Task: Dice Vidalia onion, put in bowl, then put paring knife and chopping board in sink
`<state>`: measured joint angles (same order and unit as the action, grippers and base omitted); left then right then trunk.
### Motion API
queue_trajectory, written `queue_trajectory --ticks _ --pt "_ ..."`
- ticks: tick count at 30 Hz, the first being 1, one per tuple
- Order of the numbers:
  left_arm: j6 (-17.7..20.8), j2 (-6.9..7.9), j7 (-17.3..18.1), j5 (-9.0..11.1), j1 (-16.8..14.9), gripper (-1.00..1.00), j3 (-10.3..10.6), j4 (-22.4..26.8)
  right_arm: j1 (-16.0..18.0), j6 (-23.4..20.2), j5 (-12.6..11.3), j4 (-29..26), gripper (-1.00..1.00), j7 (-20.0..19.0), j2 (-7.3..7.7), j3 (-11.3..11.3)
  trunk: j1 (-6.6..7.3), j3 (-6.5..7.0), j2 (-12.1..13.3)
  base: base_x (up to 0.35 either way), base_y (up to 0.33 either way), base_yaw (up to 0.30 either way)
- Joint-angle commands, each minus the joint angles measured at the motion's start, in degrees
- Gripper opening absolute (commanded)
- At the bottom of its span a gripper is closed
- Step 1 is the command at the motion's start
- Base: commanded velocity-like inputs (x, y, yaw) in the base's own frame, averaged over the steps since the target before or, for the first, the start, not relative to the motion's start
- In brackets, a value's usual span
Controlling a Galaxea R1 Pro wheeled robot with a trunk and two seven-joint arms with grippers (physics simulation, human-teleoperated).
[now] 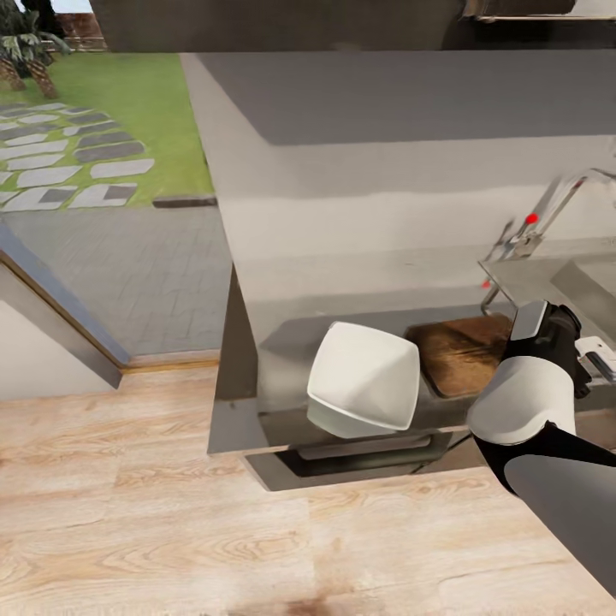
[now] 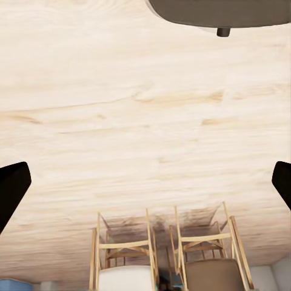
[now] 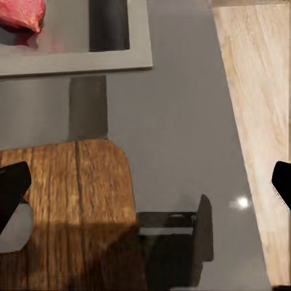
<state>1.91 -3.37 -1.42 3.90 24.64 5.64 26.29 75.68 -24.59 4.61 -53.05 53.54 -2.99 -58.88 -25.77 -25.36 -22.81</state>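
The white bowl (image 1: 364,385) sits on the grey countertop (image 1: 282,359), with the brown chopping board (image 1: 458,351) just to its right. Beyond the board are the steel sink (image 1: 590,287) and its faucet (image 1: 530,227) with a red knob. My right arm (image 1: 526,398) reaches over the board's near end. In the right wrist view my right gripper (image 3: 145,188) hovers open above the chopping board (image 3: 66,200) and countertop (image 3: 176,121). A pinkish-red onion (image 3: 21,13) lies in the sink (image 3: 73,60). The paring knife is out of view. My left gripper (image 2: 145,188) hangs open over the floor.
Light wood floor (image 1: 171,513) runs along the counter's front edge. A glass door at the left looks onto a paved garden (image 1: 77,162). Two wooden chairs (image 2: 163,254) stand on the floor below the left gripper. A dark shape (image 3: 176,236) lies beside the board's corner.
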Motion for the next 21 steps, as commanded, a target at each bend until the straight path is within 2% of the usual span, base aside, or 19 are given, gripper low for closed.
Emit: queue_trajectory --ticks 1,10,21 --pt "0.2 0.03 -0.2 0.4 0.1 1.00 0.2 0.2 0.1 -0.5 0.5 0.0 1.00 -0.1 -0.06 -0.2 -0.01 -0.09 -0.1 -0.242 -0.175 0.000" --pt "0.2 0.03 -0.2 0.4 0.1 1.00 0.2 0.2 0.1 -0.5 0.6 0.0 1.00 -3.0 -0.08 -0.2 -0.01 -0.09 -0.1 -0.271 -0.170 0.000" --pt "0.2 0.03 -0.1 0.4 0.1 1.00 0.2 0.2 0.1 -0.5 0.6 0.0 1.00 -3.4 -0.14 -0.2 -0.01 -0.09 -0.1 -0.281 -0.167 0.000"
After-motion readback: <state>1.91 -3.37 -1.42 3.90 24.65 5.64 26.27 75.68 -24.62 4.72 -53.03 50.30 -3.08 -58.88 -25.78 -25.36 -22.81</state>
